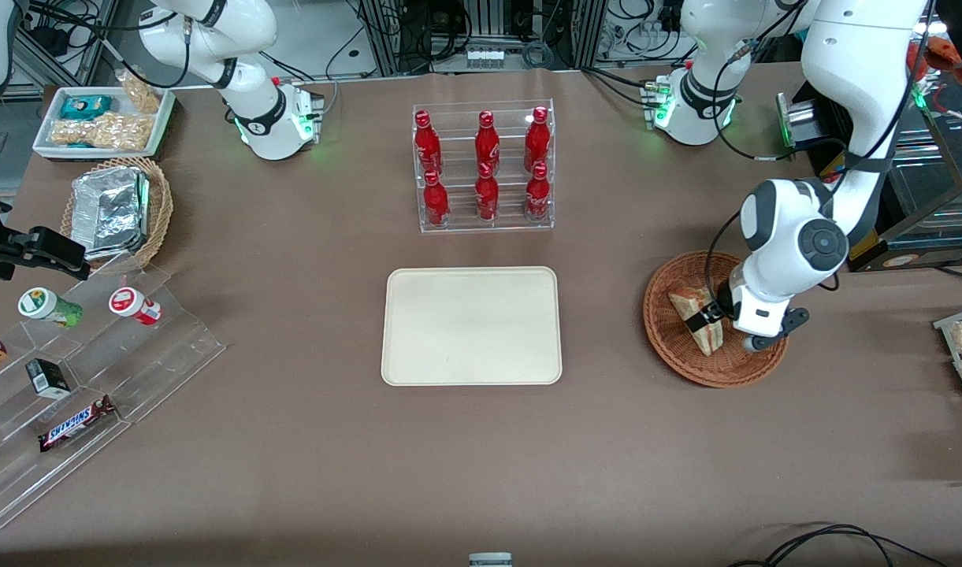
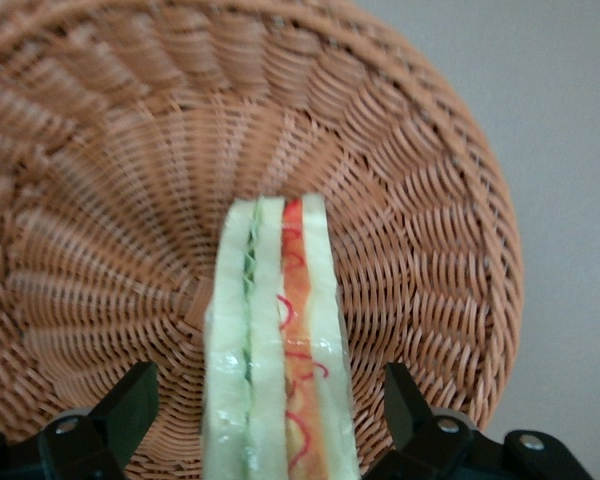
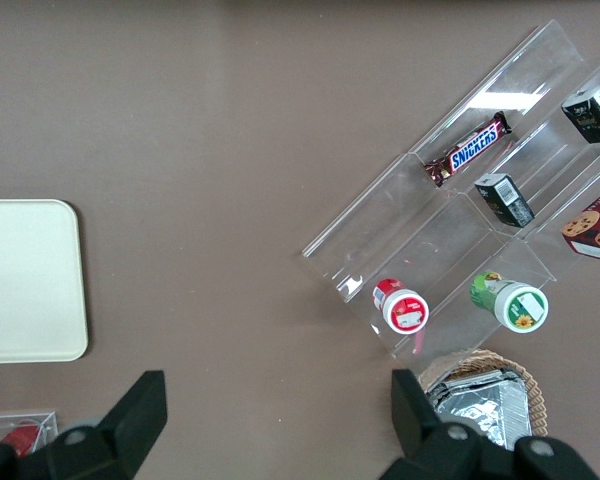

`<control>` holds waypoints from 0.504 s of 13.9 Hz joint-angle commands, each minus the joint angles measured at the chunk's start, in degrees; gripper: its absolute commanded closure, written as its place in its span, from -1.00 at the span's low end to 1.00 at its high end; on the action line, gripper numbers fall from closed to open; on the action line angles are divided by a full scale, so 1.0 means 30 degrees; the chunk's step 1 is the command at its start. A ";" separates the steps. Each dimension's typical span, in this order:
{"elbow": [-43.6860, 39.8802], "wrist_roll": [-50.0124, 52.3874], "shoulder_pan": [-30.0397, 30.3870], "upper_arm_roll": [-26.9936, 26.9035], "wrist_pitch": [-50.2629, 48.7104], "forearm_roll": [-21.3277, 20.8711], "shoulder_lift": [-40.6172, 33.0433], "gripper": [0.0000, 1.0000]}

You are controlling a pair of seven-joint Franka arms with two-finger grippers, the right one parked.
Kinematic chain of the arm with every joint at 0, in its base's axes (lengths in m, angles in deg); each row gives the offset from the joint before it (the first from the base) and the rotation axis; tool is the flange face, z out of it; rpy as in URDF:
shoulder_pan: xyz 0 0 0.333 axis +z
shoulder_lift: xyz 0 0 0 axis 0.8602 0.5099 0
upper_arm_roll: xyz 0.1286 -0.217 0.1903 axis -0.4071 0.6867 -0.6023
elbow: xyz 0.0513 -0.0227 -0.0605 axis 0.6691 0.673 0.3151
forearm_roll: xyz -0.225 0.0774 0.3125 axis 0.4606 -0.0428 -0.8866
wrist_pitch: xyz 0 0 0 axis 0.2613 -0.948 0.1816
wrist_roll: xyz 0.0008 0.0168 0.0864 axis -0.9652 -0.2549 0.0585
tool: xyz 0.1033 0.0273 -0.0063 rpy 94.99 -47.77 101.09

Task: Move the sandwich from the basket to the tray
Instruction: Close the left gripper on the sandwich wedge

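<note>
**Gripper over the sandwich in the basket**

While the tray (image 1: 471,325) lies bare at mid-table, the gripper (image 1: 707,316) hangs above the basket (image 1: 670,346) toward the working arm's end, fingers (image 2: 130,405) spread wide above the sandwich (image 2: 278,350), not touching it. Farther off stands a rack of red bottles (image 1: 484,167).

Six red bottles (image 1: 484,167) – Snickers bar (image 1: 76,423) nr front

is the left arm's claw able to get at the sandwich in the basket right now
Probably yes: the claw is open and above the basket, its fingers over the sandwich, with nothing between them.
</note>
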 commanded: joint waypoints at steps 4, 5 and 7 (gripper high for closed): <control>0.0076 0.1402 -0.0545 -0.0112 0.0180 0.0150 0.0426 0.52; 0.0018 0.1377 -0.0574 -0.0141 -0.0284 0.0063 0.0309 0.79; -0.0158 0.1230 -0.0545 -0.0199 -0.1630 -0.0113 -0.0537 1.00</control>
